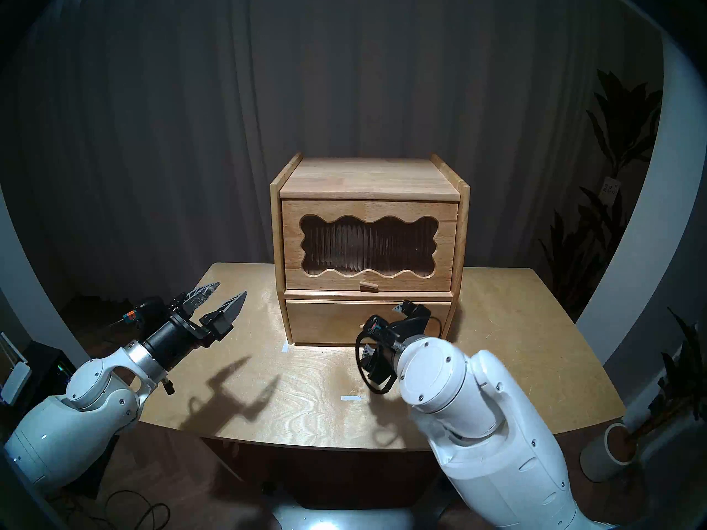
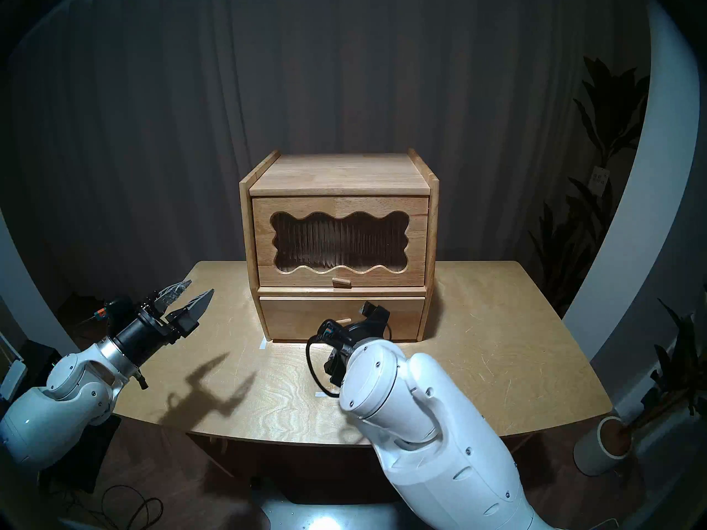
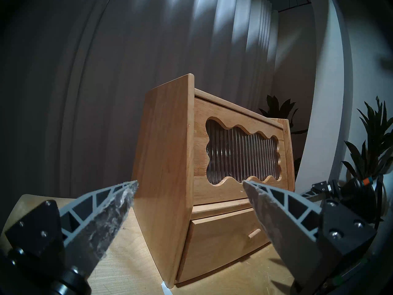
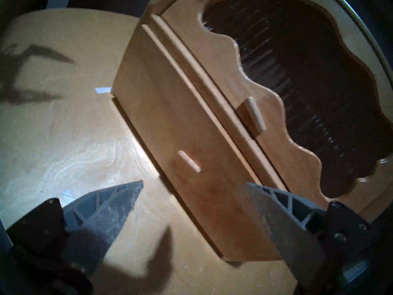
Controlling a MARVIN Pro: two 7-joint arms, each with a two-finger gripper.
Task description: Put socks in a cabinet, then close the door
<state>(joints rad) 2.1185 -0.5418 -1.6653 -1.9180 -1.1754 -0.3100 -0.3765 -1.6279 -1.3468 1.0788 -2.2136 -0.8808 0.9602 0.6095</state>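
The door (image 1: 369, 246) sits flush in the cabinet (image 1: 369, 250), its ribbed window dark, so the socks cannot be seen in any view; whether they lie inside cannot be told from the glass. No sock shows on the table (image 1: 516, 345) either. The door's peg (image 4: 255, 114) lies just ahead of and above the right gripper (image 4: 192, 187), and the drawer (image 4: 191, 160) front with its own peg (image 4: 188, 161) sits straight ahead of it, between the tips. That gripper's jaws stand wide apart and hold nothing. The left gripper (image 1: 220, 298) hangs well off to the cabinet's left side, jaws also spread and empty, with the cabinet's side panel ahead of it in its wrist view.

Judging by the shut door and bare table, the task looks finished or nearly so. The risks from here are small but real. The right gripper is close to the drawer peg, so a careless pull back or sweep could catch it and drag the drawer out, or nudge the cabinet off its tape marks (image 1: 285, 347). If the door is only resting shut, a bump to the cabinet might let it drop open.
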